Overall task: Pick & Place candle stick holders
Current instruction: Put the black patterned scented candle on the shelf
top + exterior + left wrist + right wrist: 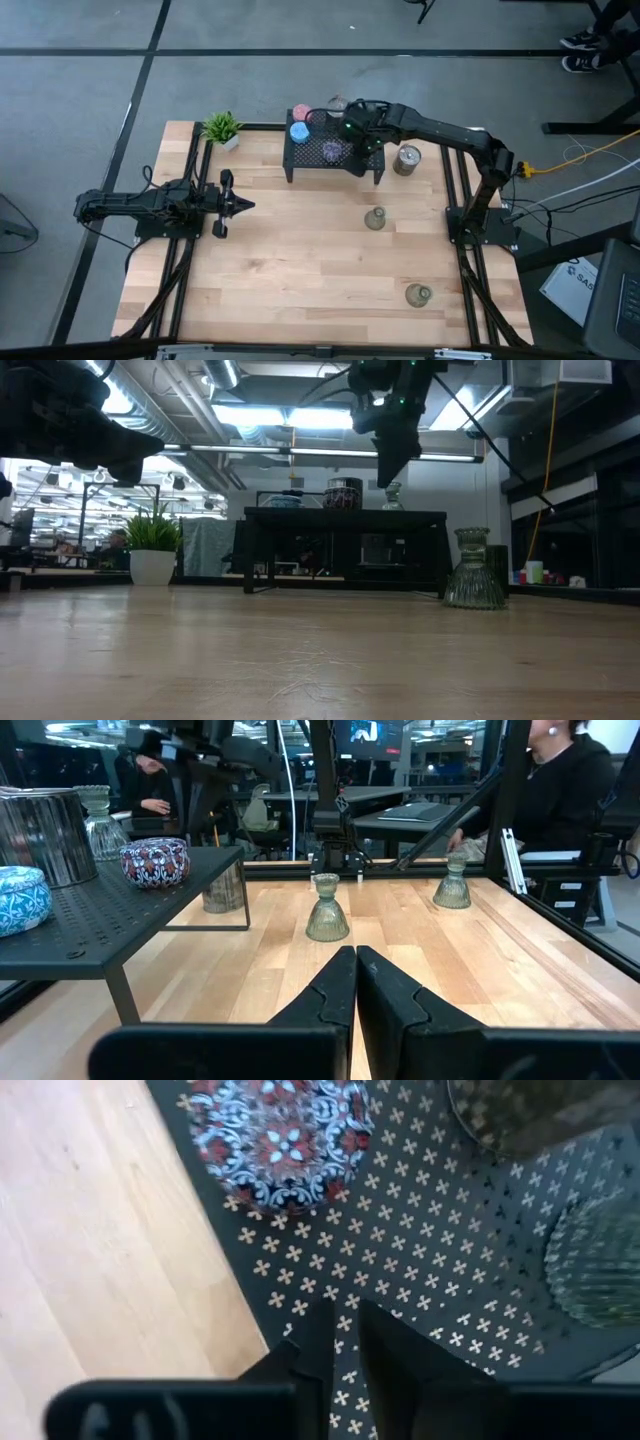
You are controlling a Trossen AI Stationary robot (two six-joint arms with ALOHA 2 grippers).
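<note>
Right pincer (357,137) over rack (300,160), three glass holders (375,219)

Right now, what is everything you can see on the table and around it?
Table: one, light wood.
Rack: one, black mesh, far middle of table.
Plant: one, green, white pot, left of rack.
Pink holder: one, on rack.
Light blue holder: one, on rack.
Patterned holder: one, dark blue and red, on rack.
Silver holders: two; one on rack, one on table right of rack.
Glass holders: three, greyish; one on rack, two on open table.
People: two, dark clothes, beyond table.
Left gripper: black, shut, empty, table's left side.
Right gripper: black, above rack.
</note>
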